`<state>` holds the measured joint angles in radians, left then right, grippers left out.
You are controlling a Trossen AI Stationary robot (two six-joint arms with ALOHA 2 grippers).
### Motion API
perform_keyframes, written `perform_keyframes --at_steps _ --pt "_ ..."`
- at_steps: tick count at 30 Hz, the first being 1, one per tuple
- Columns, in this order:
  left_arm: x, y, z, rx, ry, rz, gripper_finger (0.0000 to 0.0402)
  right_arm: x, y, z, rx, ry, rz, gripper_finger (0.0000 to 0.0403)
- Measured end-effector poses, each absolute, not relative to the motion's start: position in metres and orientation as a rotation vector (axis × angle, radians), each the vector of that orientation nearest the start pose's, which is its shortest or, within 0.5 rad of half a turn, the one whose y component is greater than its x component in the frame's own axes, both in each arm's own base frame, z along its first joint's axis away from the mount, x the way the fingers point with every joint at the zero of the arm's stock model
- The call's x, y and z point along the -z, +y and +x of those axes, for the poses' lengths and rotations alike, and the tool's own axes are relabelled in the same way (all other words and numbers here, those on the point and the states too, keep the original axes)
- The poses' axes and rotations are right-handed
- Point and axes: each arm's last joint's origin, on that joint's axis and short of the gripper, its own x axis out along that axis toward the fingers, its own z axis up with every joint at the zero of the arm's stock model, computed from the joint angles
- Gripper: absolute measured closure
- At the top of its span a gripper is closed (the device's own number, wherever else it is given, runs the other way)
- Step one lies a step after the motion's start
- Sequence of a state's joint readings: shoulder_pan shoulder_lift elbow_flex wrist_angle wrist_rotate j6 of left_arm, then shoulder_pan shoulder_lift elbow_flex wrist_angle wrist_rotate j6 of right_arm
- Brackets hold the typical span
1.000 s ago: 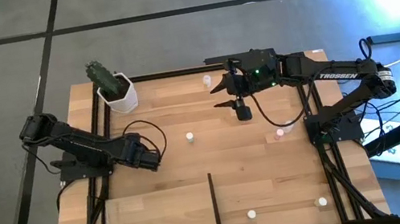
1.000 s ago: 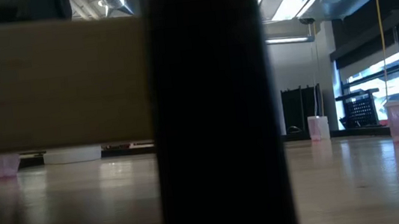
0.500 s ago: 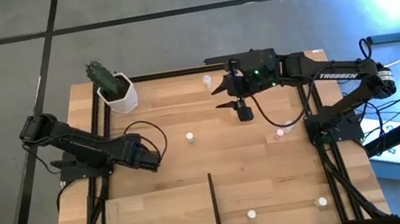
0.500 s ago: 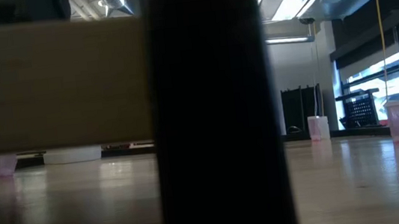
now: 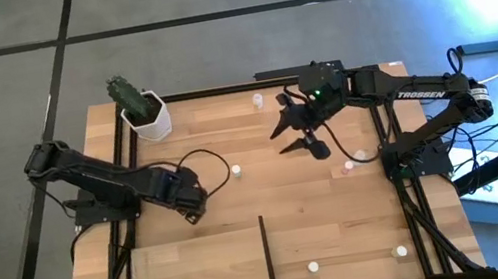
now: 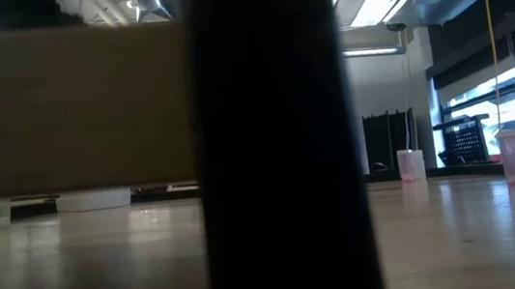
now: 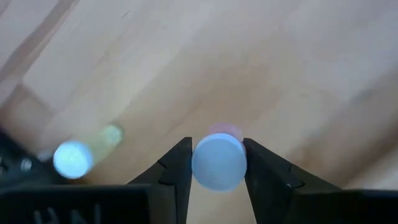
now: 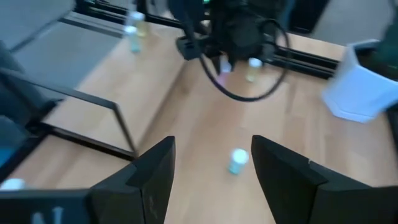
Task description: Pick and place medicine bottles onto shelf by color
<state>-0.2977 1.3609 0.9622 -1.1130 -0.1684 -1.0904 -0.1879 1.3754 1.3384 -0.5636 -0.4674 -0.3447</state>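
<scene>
You see a white-capped, pink-tinted bottle (image 7: 218,160) between dark fingers (image 7: 176,167), a pale green one (image 7: 81,152) beside it, light wood table (image 5: 288,189), white pot (image 5: 148,119).

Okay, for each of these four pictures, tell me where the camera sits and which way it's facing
High: overhead, straight down; table, both arms.
Low: tabletop height, level; divider blocks it, bit of arm top left.
Left wrist: down past left gripper, shut on pink bottle.
Right wrist: past open right gripper toward left arm.
Shared: pink bottle.
</scene>
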Motion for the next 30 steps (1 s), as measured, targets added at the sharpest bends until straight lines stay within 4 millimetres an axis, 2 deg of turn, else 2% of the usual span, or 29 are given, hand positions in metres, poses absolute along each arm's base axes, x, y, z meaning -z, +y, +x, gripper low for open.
perform_keyframes --at_steps 3,8,13,16,23,30 --pt "-0.242 -0.065 0.219 -0.587 1.298 -0.521 0.0287 -0.361 -0.041 0.29 -0.392 0.508 -0.13 0.0189" --pt "-0.281 -0.084 0.228 -0.382 1.221 -0.47 0.0287 -0.361 -0.041 0.29 -0.394 0.506 -0.134 0.0189" --pt "-0.314 -0.111 0.225 -0.239 1.138 -0.437 0.0287 -0.361 -0.041 0.29 -0.403 0.499 -0.169 0.0189" --pt "-0.326 -0.128 0.22 -0.181 1.103 -0.395 0.0287 -0.361 -0.041 0.29 -0.406 0.497 -0.179 0.0189" --pt "-0.332 -0.161 0.203 -0.082 1.034 -0.32 0.0287 -0.361 -0.041 0.29 -0.406 0.498 -0.178 0.0189" --pt "-0.312 -0.192 0.203 -0.021 1.087 -0.219 0.0287 -0.36 -0.041 0.29 -0.392 0.503 -0.183 0.0189"
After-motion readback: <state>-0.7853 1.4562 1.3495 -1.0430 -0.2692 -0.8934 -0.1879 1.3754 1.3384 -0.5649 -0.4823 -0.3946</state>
